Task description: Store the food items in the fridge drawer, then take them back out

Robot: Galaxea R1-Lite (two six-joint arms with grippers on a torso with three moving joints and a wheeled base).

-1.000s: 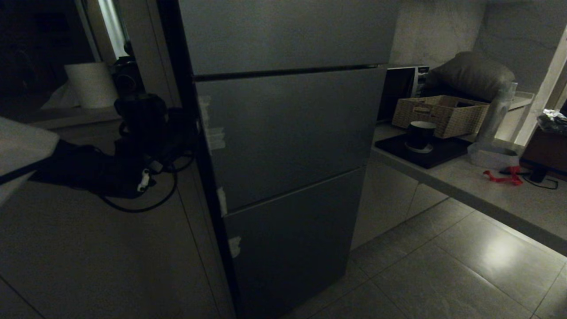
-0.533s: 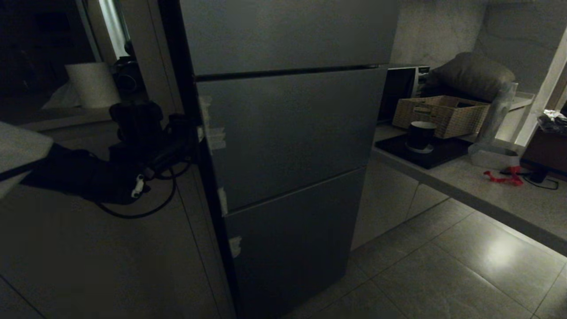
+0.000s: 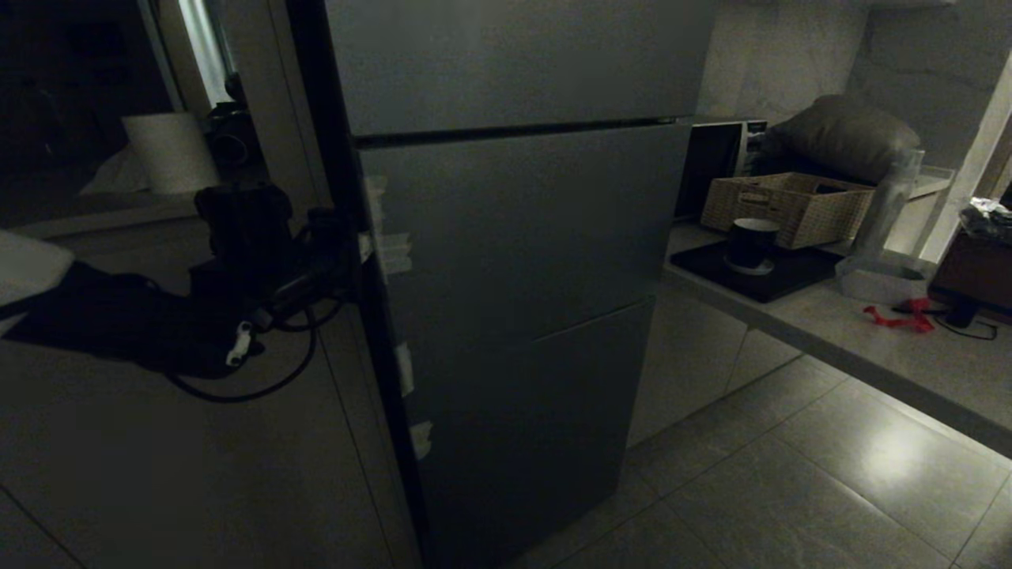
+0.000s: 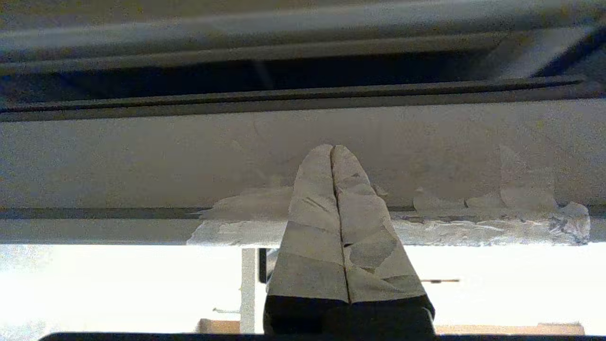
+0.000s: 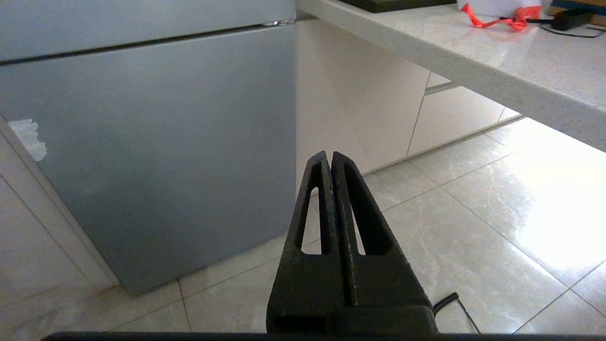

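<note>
Grey tiled floor (image 3: 791, 506), pale stone counter (image 3: 870, 348)

A wicker basket (image 3: 787, 207), dark mug (image 3: 749, 242) and red ribbon (image 3: 897, 315) sit on the counter (image 3: 909, 363).

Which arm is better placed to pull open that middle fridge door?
Left. The left gripper, fingers shut, is at the fridge's taped door edge. The right gripper hangs shut over the floor, away from any door.
</note>
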